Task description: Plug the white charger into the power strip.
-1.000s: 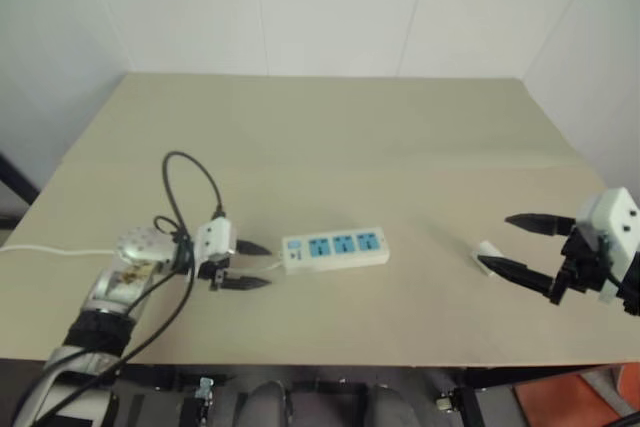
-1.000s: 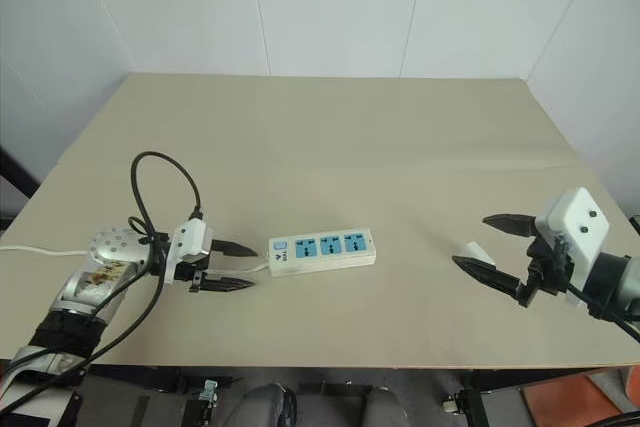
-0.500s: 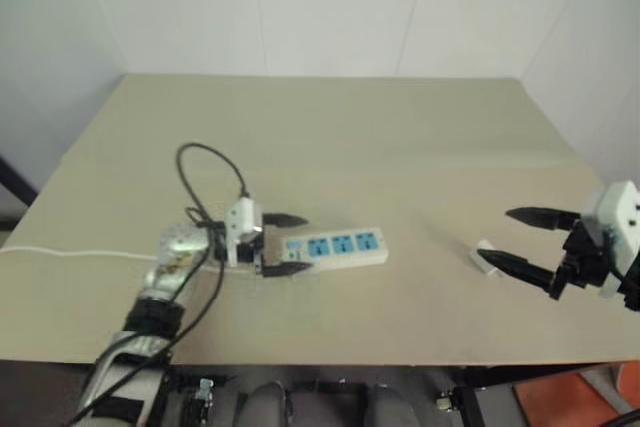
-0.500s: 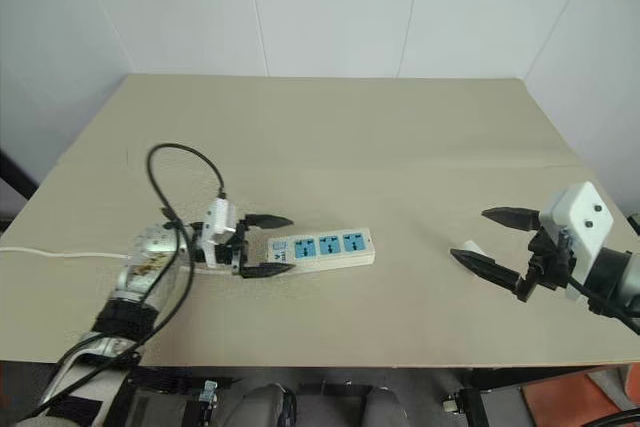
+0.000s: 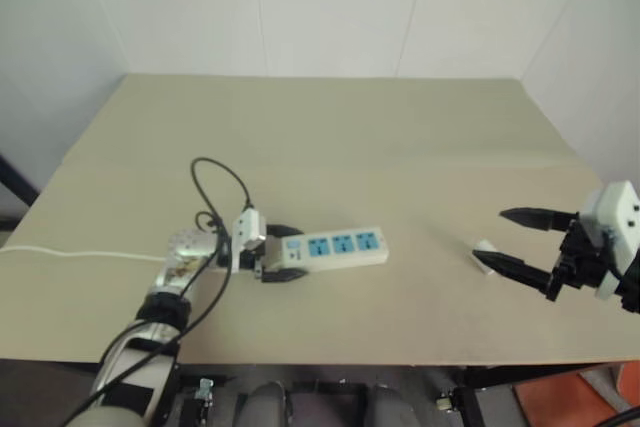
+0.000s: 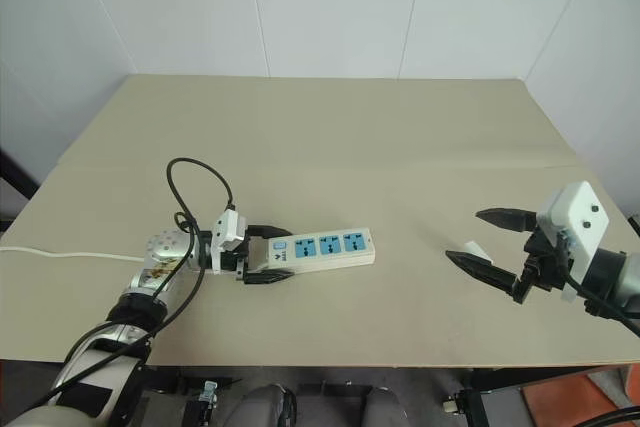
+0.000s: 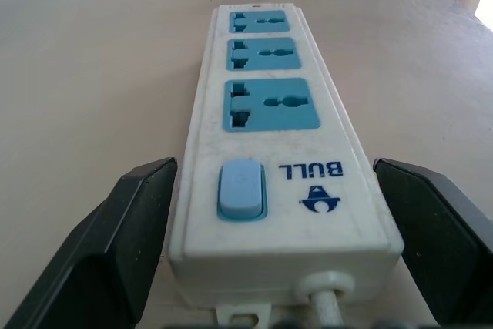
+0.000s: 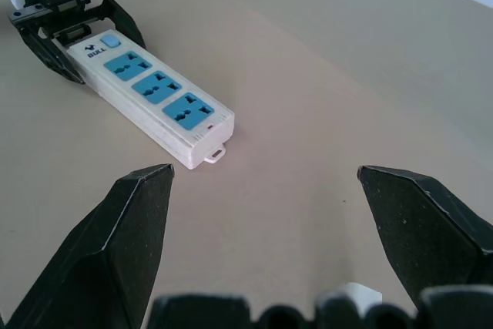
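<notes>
Near the front edge of the tan table (image 6: pixel 330 127), toward its left side, the left gripper (image 6: pixel 268 254) lies low with its two black fingers spread wide on either side of the switch end of the power strip (image 6: pixel 320 248). In the left wrist view the fingers (image 7: pixel 131 236) flank that end with a gap on each side, not pressing the casing. The strip is a long white bar lying flat, roughly parallel to the front edge, with three blue sockets and a pale blue switch (image 7: pixel 241 189) at the end between the fingers. Its thin white cord (image 6: pixel 60 254) runs off toward the table's left edge.

Toward the front right corner, the right gripper (image 6: pixel 484 242) hangs above the surface, its fingers wide apart and empty. The white charger (image 6: pixel 470 248), a small cube, rests on the table just beside the lower fingertip, well apart from the strip. White wall panels (image 6: pixel 330 7) rise behind the far edge.
</notes>
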Controlling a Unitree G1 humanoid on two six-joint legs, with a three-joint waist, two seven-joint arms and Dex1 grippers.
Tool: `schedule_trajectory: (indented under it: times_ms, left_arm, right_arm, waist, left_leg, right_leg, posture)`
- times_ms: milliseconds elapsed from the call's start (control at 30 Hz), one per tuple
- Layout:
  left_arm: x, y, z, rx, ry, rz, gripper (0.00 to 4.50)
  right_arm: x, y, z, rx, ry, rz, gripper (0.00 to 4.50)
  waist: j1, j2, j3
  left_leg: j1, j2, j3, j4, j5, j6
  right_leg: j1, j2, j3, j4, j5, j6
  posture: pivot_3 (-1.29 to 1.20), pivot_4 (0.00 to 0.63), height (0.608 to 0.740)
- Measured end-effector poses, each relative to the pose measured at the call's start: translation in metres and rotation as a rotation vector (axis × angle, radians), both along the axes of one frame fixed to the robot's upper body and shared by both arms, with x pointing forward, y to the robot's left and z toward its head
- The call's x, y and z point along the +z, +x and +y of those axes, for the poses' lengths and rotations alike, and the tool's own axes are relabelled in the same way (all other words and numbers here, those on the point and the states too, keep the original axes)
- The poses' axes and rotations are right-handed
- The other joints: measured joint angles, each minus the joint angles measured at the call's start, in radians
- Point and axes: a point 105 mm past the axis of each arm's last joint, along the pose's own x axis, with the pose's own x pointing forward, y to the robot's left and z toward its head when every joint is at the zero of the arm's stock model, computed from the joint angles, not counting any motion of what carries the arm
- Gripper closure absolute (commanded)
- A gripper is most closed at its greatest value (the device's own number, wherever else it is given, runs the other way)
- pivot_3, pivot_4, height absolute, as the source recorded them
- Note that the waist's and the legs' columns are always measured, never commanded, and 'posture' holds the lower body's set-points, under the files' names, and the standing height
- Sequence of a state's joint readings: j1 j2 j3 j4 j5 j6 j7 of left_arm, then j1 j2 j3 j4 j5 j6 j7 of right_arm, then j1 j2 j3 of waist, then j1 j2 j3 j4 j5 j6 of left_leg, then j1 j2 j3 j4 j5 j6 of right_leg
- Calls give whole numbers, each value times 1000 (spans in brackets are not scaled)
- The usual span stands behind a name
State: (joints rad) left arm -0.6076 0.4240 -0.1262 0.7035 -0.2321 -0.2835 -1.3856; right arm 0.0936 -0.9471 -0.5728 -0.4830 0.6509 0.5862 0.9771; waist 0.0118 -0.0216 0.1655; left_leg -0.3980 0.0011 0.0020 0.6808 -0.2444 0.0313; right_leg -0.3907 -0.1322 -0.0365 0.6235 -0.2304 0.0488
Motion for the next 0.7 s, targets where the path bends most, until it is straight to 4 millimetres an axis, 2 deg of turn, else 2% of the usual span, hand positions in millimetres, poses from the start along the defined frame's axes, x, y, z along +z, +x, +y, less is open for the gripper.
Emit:
schedule_trajectory:
  times_ms: [100,267,533,700]
  left_arm:
    - [-4,1,1,5,6,4,34]
    - [-10,-1,-6,-16,10,-9,1206]
    - [-10,-3,-11,-35,-7,-11,1186]
    - [-9,-6,-22,-87,-9,8,1186]
  right_arm:
    - [1,1,0,-1,1,-4,0]
    - [4,2,1,5,1,-16,0]
    - [12,11,-3,-3,6,-14,0]
    - [25,41,-16,-105,-19,75,0]
  waist:
    - [0,0,0]
    - [3,0,0]
    - [6,1,-1]
    - [2,1,-1]
  left_leg:
    - [0,0,0,0,0,0]
    - [0,0,0,0,0,0]
    - [0,0,0,0,0,0]
    - [-1,0,0,1,0,0]
  right_leg:
    - [0,0,0,0,0,0]
    - [0,0,0,0,0,0]
    - [0,0,0,0,0,0]
    - [-1,0,0,0,0,0]
  posture:
    - [0,150,740]
    - [0,150,740]
    - [0,150,740]
    - [0,150,740]
